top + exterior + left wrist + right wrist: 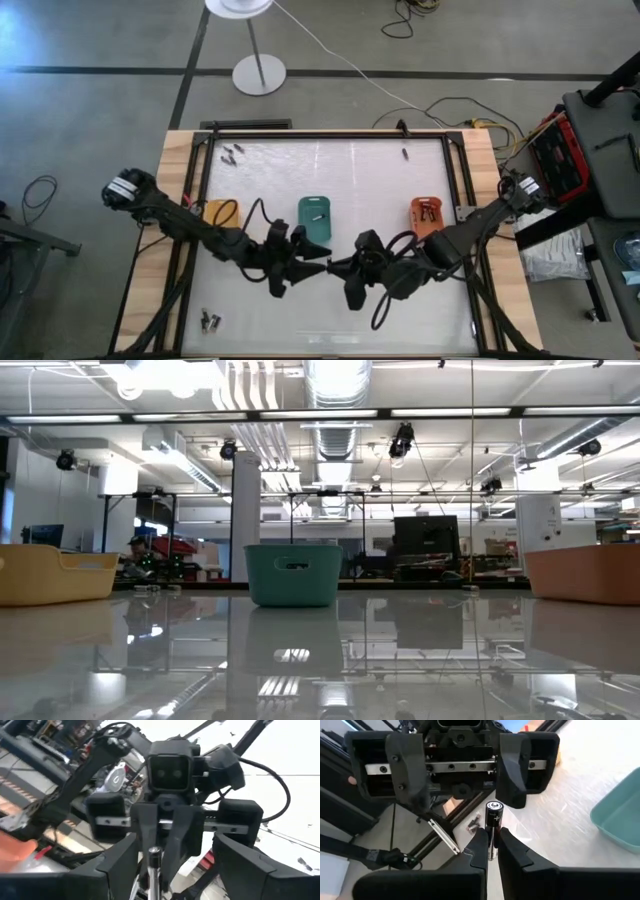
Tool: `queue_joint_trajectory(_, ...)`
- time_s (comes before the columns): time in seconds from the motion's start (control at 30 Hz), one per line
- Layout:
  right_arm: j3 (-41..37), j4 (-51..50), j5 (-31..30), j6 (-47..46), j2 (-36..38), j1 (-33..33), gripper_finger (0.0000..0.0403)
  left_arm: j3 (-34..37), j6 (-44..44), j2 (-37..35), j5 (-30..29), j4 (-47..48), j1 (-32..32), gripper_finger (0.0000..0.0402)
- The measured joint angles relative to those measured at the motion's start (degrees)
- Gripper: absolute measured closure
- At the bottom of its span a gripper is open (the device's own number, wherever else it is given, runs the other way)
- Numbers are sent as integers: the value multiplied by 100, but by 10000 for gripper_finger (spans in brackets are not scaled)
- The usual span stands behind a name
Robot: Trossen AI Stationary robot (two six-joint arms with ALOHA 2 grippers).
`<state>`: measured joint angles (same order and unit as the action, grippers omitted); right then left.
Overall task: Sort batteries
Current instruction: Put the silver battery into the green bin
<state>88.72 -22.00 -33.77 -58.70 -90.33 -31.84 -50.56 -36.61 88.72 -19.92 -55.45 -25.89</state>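
Black battery (silver cap) pinched upright in right fingers; left fingers spread wide

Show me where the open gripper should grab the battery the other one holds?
Grab the battery by its bare capped end, which sticks out past the right gripper. The open left gripper faces that end, so it should probably come straight on and close across the round sides.

Left claw & right claw are meeting tip-to-tip at desk centre, blocking passage just in front of green tray. Far half is lying mostly open, w/ scattered batteries.
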Motion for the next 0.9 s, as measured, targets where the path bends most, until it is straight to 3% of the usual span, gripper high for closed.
queue_joint_trajectory(0.3,216,-2,-73,287,25,-13,390,-31,10,19,133,25,53,179)
queue_joint_trajectory(0.5,215,-51,-73,290,16,4,390,-31,63,43,162,19,99,253)
queue_joint_trajectory(0.63,215,-215,-72,281,12,62,390,-31,-28,195,586,27,265,297)
queue_joint_trajectory(0.9,209,-374,-76,171,12,74,390,-22,-90,281,749,-134,346,330)
